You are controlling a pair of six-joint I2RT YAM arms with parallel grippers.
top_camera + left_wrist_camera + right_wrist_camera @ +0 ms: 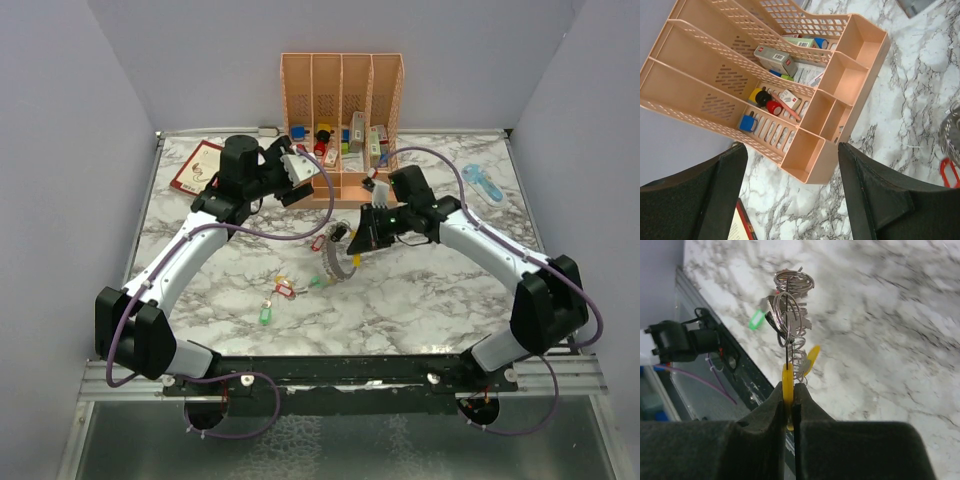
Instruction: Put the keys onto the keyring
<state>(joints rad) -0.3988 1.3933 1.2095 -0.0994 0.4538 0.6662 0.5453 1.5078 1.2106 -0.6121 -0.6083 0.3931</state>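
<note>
Marble tabletop (420, 300) beneath right gripper (790, 388) pinching yellow key tag (787, 375)

Shiny metal keys (788, 315), marbled table (430, 295), plastic organizer (862, 47).

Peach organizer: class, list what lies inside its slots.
Visible: a grey box, a blue block, a yellow block and a red block. Anything deeper behind the dividers is hidden.

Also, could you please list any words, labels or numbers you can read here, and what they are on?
No text is readable.
Grey box in the organizer: red-and-white label, print too small.
Small white box in the organizer: marks blurred.
Red card on the table: pale design, too small.
Yellow key tag in the right gripper: seen edge-on, no print shows.
</note>
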